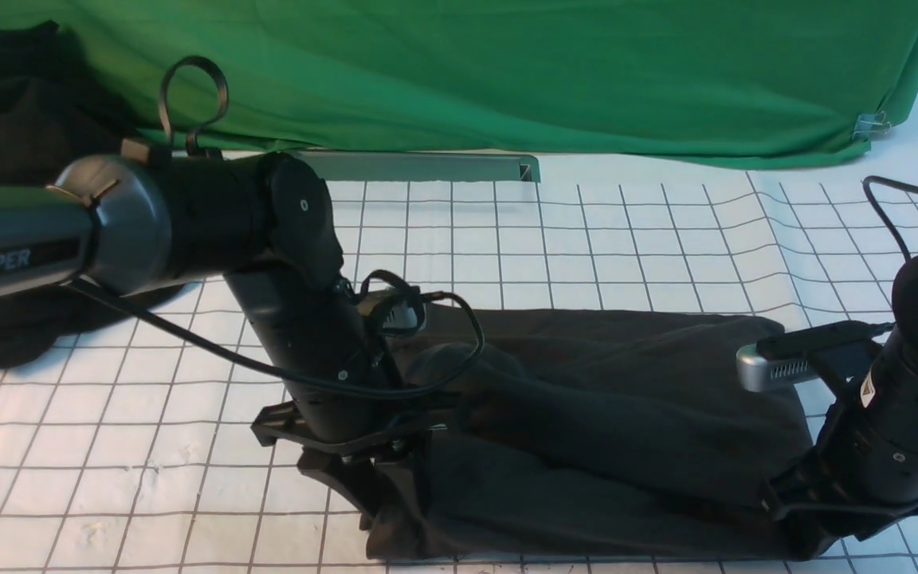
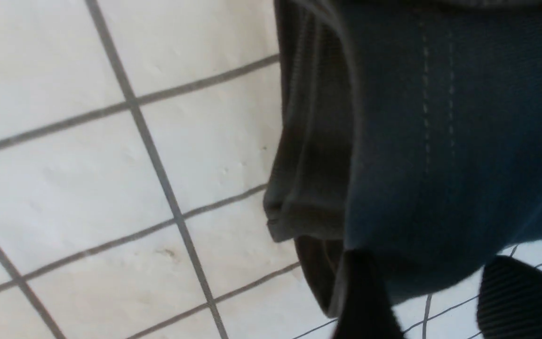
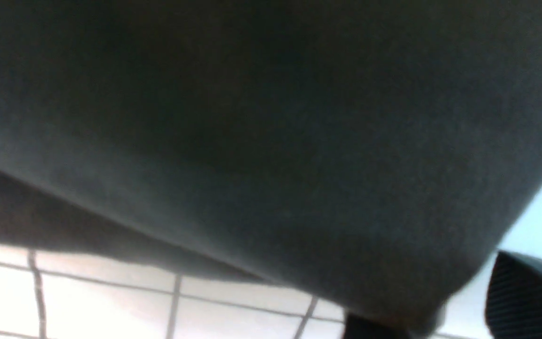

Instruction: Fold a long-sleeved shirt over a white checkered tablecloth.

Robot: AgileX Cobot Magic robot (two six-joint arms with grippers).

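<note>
On the white checkered tablecloth [image 1: 586, 231], a large white sheet ruled with thin dark grey lines into small squares, the long-sleeved shirt [image 1: 610, 430], a dark charcoal soft knit garment, is seen lying in a folded, roughly rectangular bundle. The shirt is spread between the two arms, near the edge of the tablecloth closest to the robot, with one layer laid across another and a long rounded fold running over its upper surface.

At the shirt's left near corner the left gripper [image 2: 433, 306] is lowered. In the left wrist view two dark fingers are shown standing apart, with the stitched hem corner of the shirt hanging between and in front of them; no clamping of the cloth can be made out. At the shirt's right near corner the right gripper [image 3: 433, 313] is lowered likewise. In the right wrist view its two dark fingers are seen spread, with the shirt's edge drooping over the gap; whether cloth is touched there cannot be told, as the picture is blurred.

Beyond the shirt, at the far edge of the tablecloth, a green draped cloth [image 1: 507, 72] is hung, with a grey metal bar [image 1: 427, 166] lying at its foot. Left of the shirt, behind the left arm, a heap of black fabric [image 1: 21, 119] is partly visible.
</note>
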